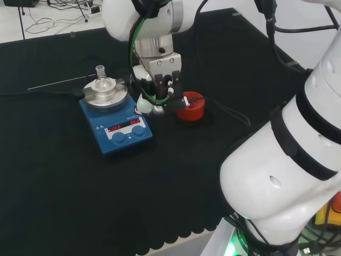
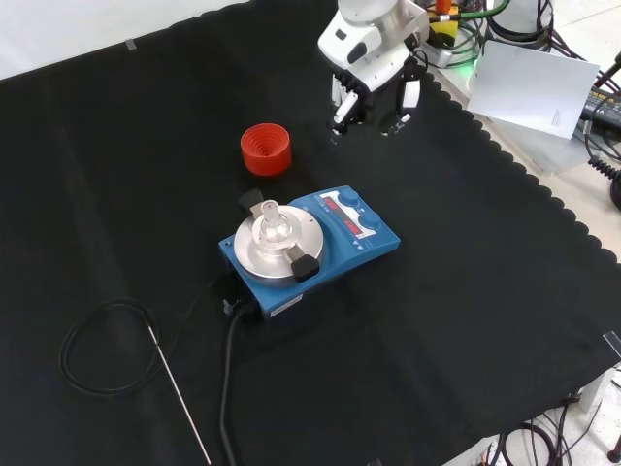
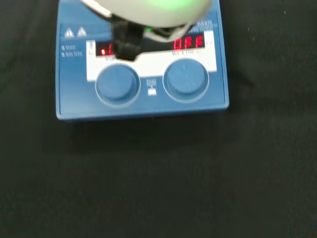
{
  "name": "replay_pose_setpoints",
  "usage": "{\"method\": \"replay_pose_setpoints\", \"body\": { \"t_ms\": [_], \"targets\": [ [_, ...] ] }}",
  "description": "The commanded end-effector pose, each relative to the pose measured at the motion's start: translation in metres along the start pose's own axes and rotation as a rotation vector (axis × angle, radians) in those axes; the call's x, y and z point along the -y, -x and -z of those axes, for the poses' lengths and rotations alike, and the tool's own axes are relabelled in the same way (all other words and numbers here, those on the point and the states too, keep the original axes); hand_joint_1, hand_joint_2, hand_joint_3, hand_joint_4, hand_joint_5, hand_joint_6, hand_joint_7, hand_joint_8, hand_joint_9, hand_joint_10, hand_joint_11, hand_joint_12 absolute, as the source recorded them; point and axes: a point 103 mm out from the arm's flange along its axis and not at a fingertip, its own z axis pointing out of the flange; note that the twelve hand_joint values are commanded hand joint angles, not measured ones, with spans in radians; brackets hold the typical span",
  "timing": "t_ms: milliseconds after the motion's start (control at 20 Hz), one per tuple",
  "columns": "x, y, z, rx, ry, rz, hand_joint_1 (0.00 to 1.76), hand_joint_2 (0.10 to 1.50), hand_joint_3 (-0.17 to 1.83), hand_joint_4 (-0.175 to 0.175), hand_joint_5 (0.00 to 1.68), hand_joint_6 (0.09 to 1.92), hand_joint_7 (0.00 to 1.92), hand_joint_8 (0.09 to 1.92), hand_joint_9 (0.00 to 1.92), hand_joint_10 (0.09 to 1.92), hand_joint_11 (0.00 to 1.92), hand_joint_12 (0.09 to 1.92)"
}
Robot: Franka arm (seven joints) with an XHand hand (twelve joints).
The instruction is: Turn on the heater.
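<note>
Two round knobs (image 3: pixel 184 78) on the blue heater (image 2: pixel 310 243) near mid-cloth: rigid, heavy, I judge; I'd pinch one knob's rim; hand (image 2: pixel 374 97) hovers, fingers apart, empty

I'm looking at a lab setup: blue heater (image 2: pixel 325 238) w/ glass flask (image 2: pixel 269 218) on its plate, thin probe (image 2: pixel 179 394), black-cloth surface (image 2: pixel 466 320), cables (image 1: pixel 58 13) on floor behind.

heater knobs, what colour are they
Blue, matching the heater body; the knobs show best in the wrist view.
</note>
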Motion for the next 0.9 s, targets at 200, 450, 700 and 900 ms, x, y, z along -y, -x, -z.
{"method": "replay_pose_setpoints", "body": {
  "t_ms": [200,450,700,900],
  "targets": [
    [0.004,-0.007,-0.028,0.054,-0.166,0.046,1.22,0.71,0.75,-0.150,0.49,0.66,1.47,1.50,1.61,1.39,1.45,1.06],
    [-0.001,-0.013,-0.041,0.084,-0.272,0.071,1.36,0.76,0.84,-0.114,0.35,0.78,1.51,1.59,1.63,1.46,1.29,1.27],
    [-0.004,-0.020,-0.046,0.094,-0.320,0.088,1.39,0.75,0.89,-0.079,0.24,0.74,1.52,1.59,1.63,1.47,1.26,1.32],
    [-0.006,-0.026,-0.051,0.097,-0.359,0.101,1.40,0.74,0.93,-0.059,0.19,0.63,1.53,1.59,1.63,1.47,1.25,1.33]
  ]
}}
